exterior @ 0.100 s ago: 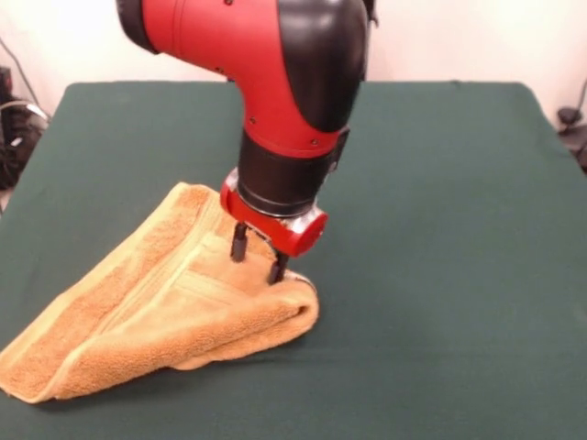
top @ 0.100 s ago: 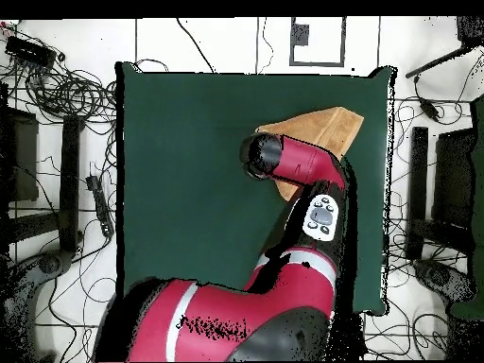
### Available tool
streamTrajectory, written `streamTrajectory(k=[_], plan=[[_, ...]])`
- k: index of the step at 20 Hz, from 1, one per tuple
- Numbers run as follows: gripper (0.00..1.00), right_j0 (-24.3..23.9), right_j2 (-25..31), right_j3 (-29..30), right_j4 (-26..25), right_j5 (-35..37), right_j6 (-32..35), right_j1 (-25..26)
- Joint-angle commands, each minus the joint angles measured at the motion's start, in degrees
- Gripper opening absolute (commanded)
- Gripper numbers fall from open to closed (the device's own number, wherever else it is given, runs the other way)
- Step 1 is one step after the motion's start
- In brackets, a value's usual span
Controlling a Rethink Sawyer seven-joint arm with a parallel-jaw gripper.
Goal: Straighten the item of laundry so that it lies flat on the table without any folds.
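Right under the gripper (exterior @ 0.100 s ago: 258,259) sits the towel (exterior @ 0.100 s ago: 156,307), still bunched up on the table (exterior @ 0.100 s ago: 440,275). Two dark fingers (exterior @ 0.100 s ago: 238,244) poke down with a modest gap between them, so they're parted, not clamped on anything. One tip lands on the flatter inner panel of the cloth, the other tip touches down just behind the fat rolled fold along the near edge. Nothing is pinched between them as far as I can see, just cloth under both tips. From the fingers the towel fans away in a rough triangle, doubled over itself, with a paler band running across the panel beside them. Overhead, the arm (top @ 0.100 s ago: 293,161) covers the fingers completely, and only a wedge of towel (top @ 0.100 s ago: 326,128) sticks out past it, close to one edge of the table (top @ 0.100 s ago: 189,170).
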Motion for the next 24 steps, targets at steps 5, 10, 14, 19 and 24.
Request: streamTrajectory(k=[5, 10, 14, 19, 24], plan=[[0.0, -2.64, 7.92, 5.45, -4.7, -2.9, -0.13, 10.21], [0.0, -1.65, 7.66, 5.93, -5.45, -1.51, -0.76, 8.94], [0.0, -3.28, 11.0, 9.36, -6.97, -7.71, -2.58, 6.23], [0.0, -2.07, 11.31, 12.09, -9.31, -11.55, -0.23, 3.39], [0.0, -0.63, 10.81, 11.74, -12.7, -10.06, -1.77, 2.22]])
